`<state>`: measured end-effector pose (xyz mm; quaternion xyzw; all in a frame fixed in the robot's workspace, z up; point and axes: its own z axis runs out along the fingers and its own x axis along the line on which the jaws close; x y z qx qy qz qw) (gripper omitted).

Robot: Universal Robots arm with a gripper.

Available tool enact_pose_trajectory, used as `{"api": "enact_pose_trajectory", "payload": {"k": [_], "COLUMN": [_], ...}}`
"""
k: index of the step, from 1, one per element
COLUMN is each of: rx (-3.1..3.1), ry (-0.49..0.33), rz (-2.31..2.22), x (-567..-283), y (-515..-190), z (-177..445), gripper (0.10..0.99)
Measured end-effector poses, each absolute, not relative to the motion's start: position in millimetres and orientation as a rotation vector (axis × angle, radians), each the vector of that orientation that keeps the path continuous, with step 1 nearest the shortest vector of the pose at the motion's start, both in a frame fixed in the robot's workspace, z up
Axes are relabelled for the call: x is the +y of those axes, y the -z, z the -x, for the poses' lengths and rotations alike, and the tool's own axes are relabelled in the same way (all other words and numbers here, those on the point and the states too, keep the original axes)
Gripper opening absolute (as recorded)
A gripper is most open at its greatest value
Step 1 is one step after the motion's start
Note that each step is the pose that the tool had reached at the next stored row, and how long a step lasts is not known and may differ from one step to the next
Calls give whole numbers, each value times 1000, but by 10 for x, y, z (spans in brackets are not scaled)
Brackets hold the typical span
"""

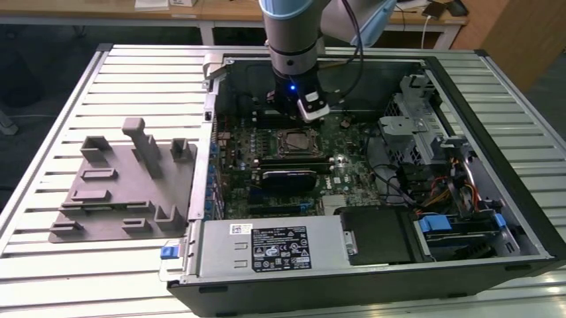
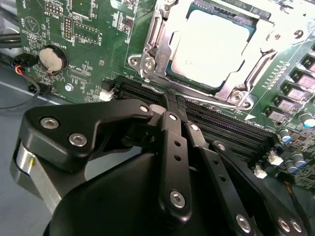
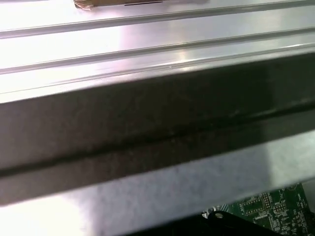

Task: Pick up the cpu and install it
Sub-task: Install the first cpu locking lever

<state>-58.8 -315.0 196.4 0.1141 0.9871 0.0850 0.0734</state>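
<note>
One gripper (image 2: 174, 105) nearest, fingers pressed together, holding nothing, hung just short of socket (image 2: 147, 61). Beyond, cpu (image 2: 211, 46) sat flat inside socket frame on motherboard (image 2: 78, 29). Judged light, stiff, fragile; slick metal top; grip by opposite edges.

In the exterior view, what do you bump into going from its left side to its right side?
Gray tray with bumps → green motherboard → cpu in its socket → metal drive cage.
</note>
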Motion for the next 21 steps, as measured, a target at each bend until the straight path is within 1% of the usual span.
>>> {"api": "enact_pose_trajectory", "payload": {"k": [11,21], "rx": [2949,2948], "ry": [-234,-234], "rz": [-426,-428], "x": [-3150,-3150], "y": [-1933,-1964], "z": [588,587], "gripper": [106,106]}}
